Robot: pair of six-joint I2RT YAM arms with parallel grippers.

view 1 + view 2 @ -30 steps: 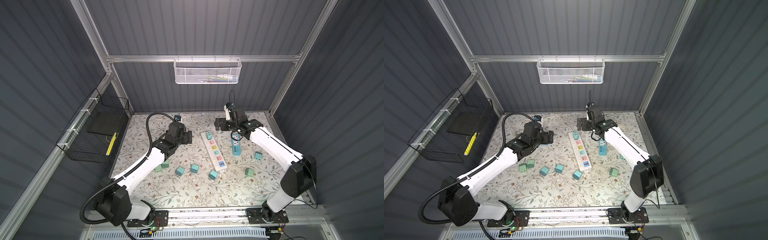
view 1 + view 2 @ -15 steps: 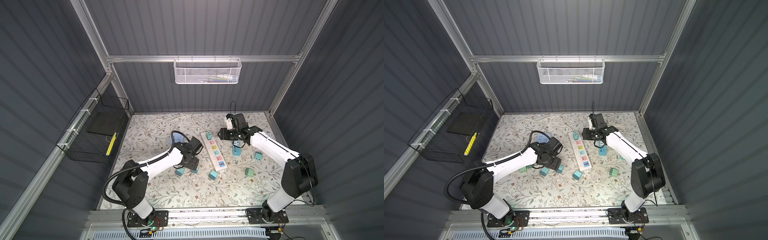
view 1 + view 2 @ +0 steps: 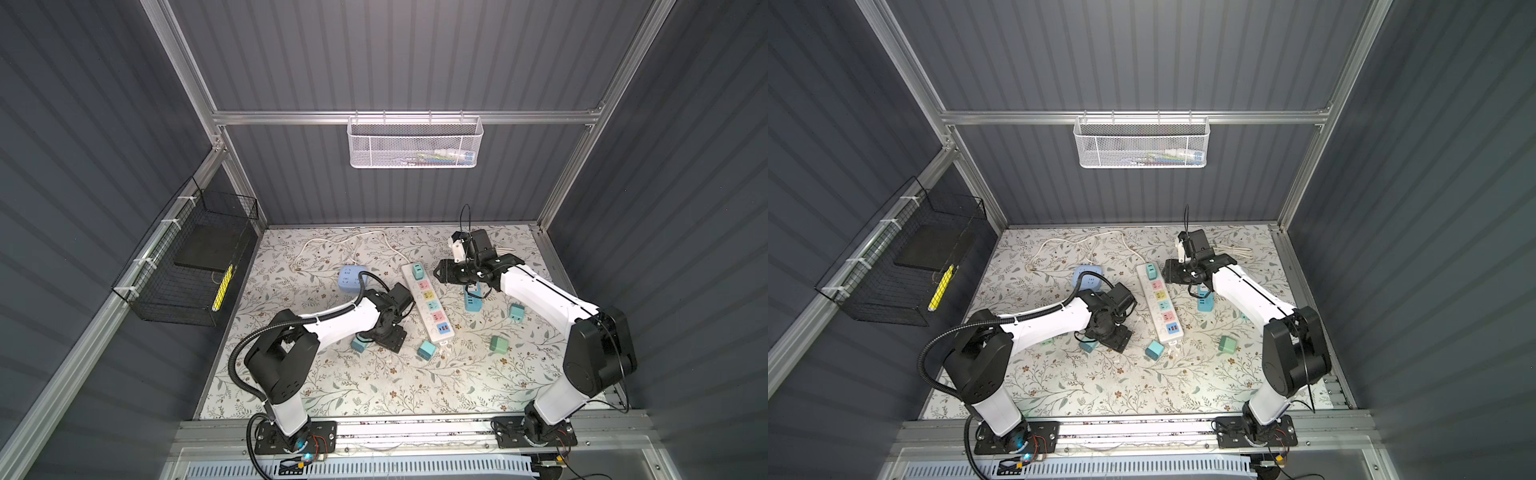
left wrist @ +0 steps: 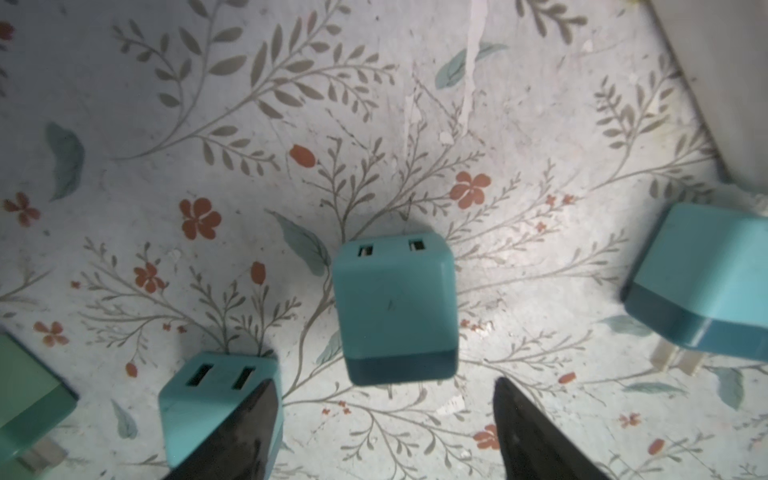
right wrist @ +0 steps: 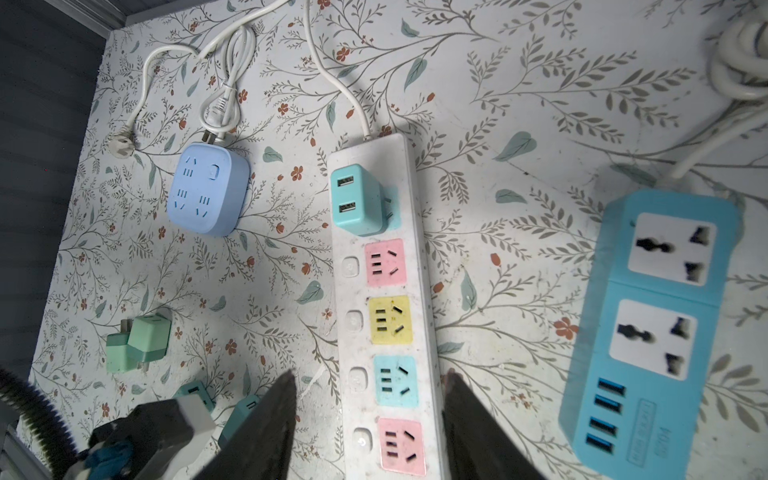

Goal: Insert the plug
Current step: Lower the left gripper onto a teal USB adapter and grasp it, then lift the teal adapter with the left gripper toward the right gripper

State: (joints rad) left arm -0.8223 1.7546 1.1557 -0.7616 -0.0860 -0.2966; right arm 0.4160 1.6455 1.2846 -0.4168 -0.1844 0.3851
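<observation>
A teal plug [image 4: 395, 307] lies on the floral mat just ahead of my left gripper [image 4: 386, 399]. That gripper is open and low over the mat, and its fingers [image 4: 536, 436] touch nothing. In both top views the left gripper [image 3: 388, 332] sits left of the white power strip [image 3: 428, 303]. My right gripper [image 5: 370, 399] is open above the strip [image 5: 382, 299], a finger showing on each side of it. One teal plug [image 5: 357, 199] is seated in the strip's far socket. In a top view the right gripper [image 3: 446, 274] hovers beside the strip's far end.
More loose plugs lie around: teal ones [image 4: 208, 399] [image 4: 702, 282] [image 3: 426, 350] [image 3: 516, 311], green ones [image 5: 141, 340] [image 3: 498, 344]. A blue power strip [image 5: 652, 324] lies right of the white one, a pale blue socket cube [image 5: 208, 187] to its left. White cords [image 3: 332, 245] trail at the back.
My left arm swung from the back of the mat down to the loose plugs at the front left of the strip. The right gripper shifted slightly nearer. Both jaws narrowed.
</observation>
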